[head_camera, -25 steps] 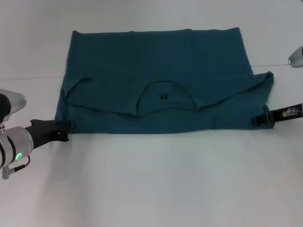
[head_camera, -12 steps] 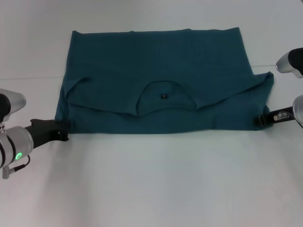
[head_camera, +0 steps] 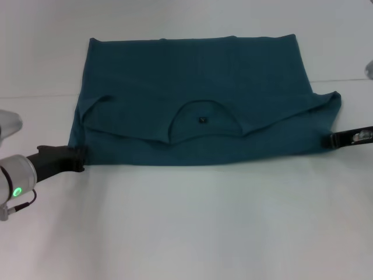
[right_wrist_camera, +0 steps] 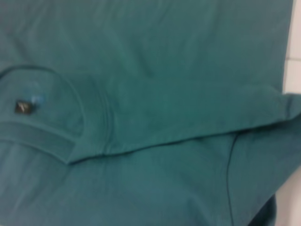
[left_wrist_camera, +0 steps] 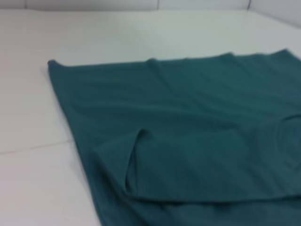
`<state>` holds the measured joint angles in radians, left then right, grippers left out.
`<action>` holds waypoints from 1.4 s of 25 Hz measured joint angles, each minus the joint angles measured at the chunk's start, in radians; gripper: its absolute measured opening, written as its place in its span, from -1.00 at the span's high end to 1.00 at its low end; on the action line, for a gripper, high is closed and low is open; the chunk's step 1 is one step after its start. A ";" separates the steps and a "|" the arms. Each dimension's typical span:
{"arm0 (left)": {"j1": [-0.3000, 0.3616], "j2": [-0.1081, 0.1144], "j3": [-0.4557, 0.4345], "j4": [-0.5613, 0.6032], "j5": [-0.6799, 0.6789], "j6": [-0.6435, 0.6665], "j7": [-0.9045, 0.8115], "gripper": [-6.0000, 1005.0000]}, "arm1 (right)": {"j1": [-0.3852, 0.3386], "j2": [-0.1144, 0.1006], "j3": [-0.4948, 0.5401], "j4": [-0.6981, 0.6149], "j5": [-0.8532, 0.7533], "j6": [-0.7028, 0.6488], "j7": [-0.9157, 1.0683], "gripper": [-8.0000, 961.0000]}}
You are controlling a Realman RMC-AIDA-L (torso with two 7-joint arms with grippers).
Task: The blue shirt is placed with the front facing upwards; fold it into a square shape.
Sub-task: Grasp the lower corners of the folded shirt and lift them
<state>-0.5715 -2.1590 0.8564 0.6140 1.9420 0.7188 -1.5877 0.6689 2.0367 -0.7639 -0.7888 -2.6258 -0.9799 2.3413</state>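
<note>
Shirt (head_camera: 198,99) folded flat on table (head_camera: 192,227), left gripper (head_camera: 78,158) at near-left corner, right gripper (head_camera: 331,140) at right edge, fingers closed on the cloth

No readable text is shown anywhere. A small dark neck label (head_camera: 202,119) is seen inside the collar of the blue shirt (head_camera: 192,70), but nothing on it can be read.

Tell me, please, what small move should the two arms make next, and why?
Probably keep the right tool closed on the right near corner, matching the left tool at the other corner. The large teal-blue cotton T-shirt lies folded once, collar uppermost, as a wide rectangle on the white table, so a sideways fold seems to remain.
</note>
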 joint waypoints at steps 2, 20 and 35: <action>0.005 0.005 -0.010 0.019 0.002 0.040 -0.023 0.80 | -0.023 -0.003 0.000 -0.044 0.029 -0.037 -0.002 0.87; 0.014 -0.001 -0.014 0.073 0.109 0.062 -0.107 0.76 | -0.047 -0.005 0.010 -0.135 0.058 -0.104 0.000 0.87; -0.046 -0.001 0.012 -0.025 0.128 -0.042 -0.102 -0.10 | -0.043 -0.004 0.010 -0.134 0.059 -0.105 0.005 0.87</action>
<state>-0.6171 -2.1599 0.8683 0.5886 2.0705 0.6768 -1.6897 0.6254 2.0325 -0.7540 -0.9228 -2.5665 -1.0846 2.3460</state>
